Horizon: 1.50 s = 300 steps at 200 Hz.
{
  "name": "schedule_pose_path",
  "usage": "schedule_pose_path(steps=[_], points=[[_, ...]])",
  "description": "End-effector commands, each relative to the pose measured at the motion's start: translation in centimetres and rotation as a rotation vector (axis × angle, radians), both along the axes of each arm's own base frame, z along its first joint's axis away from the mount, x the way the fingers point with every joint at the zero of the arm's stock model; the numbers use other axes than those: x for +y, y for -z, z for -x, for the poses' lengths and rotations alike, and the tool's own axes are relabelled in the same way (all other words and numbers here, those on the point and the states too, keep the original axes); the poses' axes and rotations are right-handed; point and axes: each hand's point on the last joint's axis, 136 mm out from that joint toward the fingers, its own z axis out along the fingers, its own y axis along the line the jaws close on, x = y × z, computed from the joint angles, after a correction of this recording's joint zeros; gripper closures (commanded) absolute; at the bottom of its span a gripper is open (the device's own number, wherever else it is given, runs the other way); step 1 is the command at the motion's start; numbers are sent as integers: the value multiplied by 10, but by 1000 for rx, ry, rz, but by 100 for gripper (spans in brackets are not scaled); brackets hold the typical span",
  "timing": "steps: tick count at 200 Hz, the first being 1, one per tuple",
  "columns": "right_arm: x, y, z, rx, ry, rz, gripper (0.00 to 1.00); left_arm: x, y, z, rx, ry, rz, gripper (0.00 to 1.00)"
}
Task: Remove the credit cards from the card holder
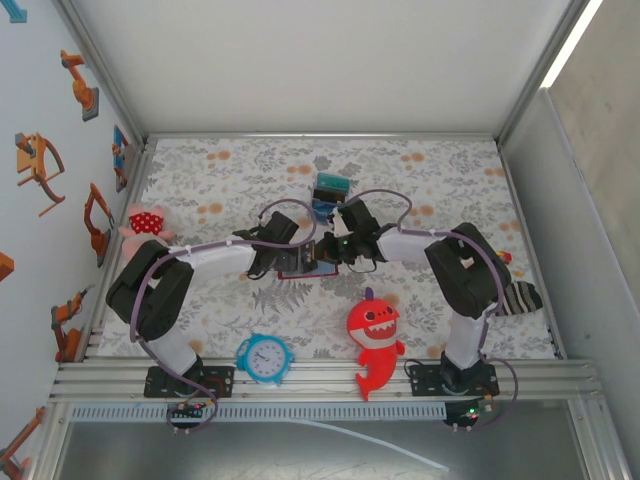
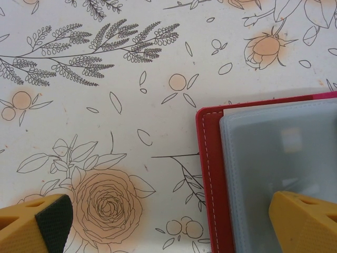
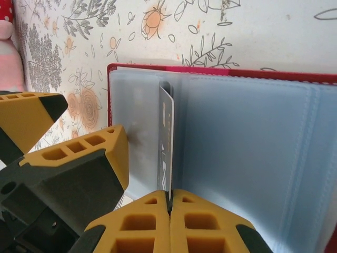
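Observation:
The card holder (image 3: pixel 253 158) lies open on the flowered tablecloth, dark red at its rim (image 2: pixel 208 174), with pale blue-grey sleeves facing up. My right gripper (image 3: pixel 169 203) is shut on the near edge of a credit card (image 3: pixel 166 132). That card is seen edge-on, part way out of a sleeve near the fold. My left gripper (image 2: pixel 171 226) is open and straddles the holder's left edge, with one fingertip (image 2: pixel 305 221) on the sleeve and the other (image 2: pixel 37 224) over the cloth. Both grippers meet mid-table, left (image 1: pixel 290 262) and right (image 1: pixel 335 255). A teal card (image 1: pixel 331 186) and a blue card (image 1: pixel 321 209) lie beyond them.
A red shark toy (image 1: pixel 375 335) and a blue alarm clock (image 1: pixel 265 358) sit near the front edge. A pink plush toy (image 1: pixel 145 225) is at the left wall. A striped sock-like thing (image 1: pixel 515 297) lies by the right arm.

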Motion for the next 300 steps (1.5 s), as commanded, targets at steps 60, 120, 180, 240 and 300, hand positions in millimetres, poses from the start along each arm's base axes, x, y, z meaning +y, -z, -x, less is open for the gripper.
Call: schedule_pose_path(steps=[60, 120, 180, 240, 300], points=[[-20, 9, 17, 34, 39, 57, 100, 7, 12, 25, 82, 34, -65, 3], [-25, -7, 10, -25, 12, 120, 100, 7, 3, 20, 59, 35, -79, 3], [-30, -38, 1, -123, -60, 193, 100, 3, -13, 14, 23, 39, -60, 3], [-45, -64, -10, -224, -106, 289, 100, 1, -31, 11, -20, 23, -23, 3], [-60, -98, -44, -419, -240, 461, 100, 10, -33, 21, -21, 2, 4, 3]])
